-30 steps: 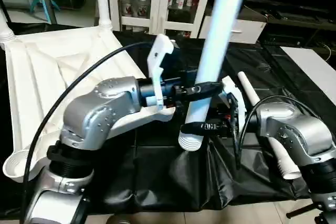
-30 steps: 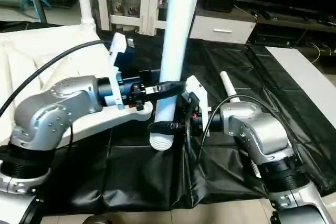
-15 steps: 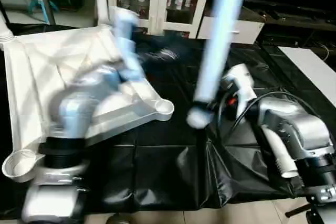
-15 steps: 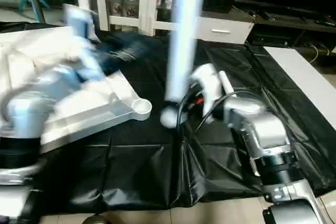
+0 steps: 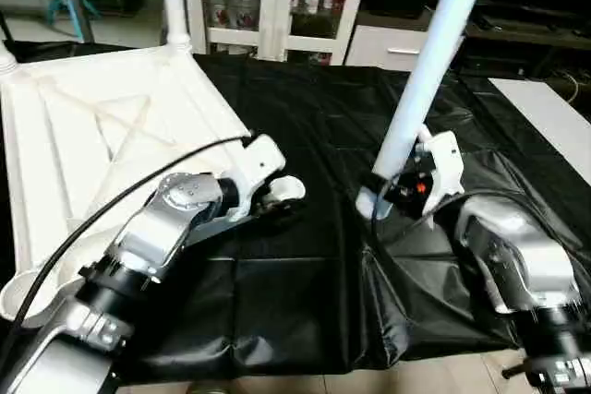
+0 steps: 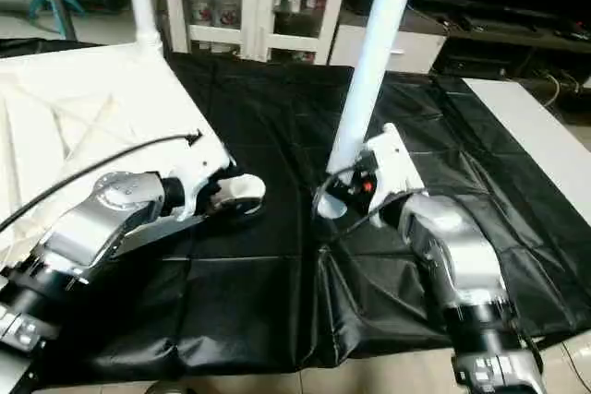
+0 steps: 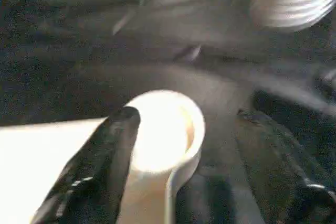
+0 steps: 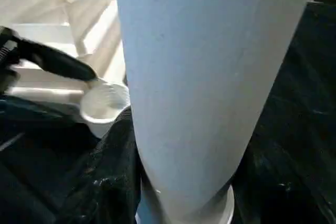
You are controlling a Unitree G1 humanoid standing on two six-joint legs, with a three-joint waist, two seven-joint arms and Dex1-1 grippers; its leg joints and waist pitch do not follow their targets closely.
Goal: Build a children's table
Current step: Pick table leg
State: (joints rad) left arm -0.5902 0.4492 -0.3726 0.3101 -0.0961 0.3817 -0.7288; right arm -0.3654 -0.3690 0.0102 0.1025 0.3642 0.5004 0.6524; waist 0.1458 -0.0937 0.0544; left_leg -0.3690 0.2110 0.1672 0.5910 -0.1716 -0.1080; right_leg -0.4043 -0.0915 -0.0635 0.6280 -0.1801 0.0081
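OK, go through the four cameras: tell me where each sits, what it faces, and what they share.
Left eye and right eye: on the head, looking down over both silver forearms at the upturned table top on the black cloth.
Left wrist: along the left gripper, its fingers either side of a corner socket.
Right wrist: along the right gripper, shut on the leg.
Shared: that socket appears in the right wrist view too.

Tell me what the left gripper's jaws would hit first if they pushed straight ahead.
Likely the tabletop's round corner socket: the left gripper straddles it with open jaws, one finger already beside its rim. Depth is unclear.
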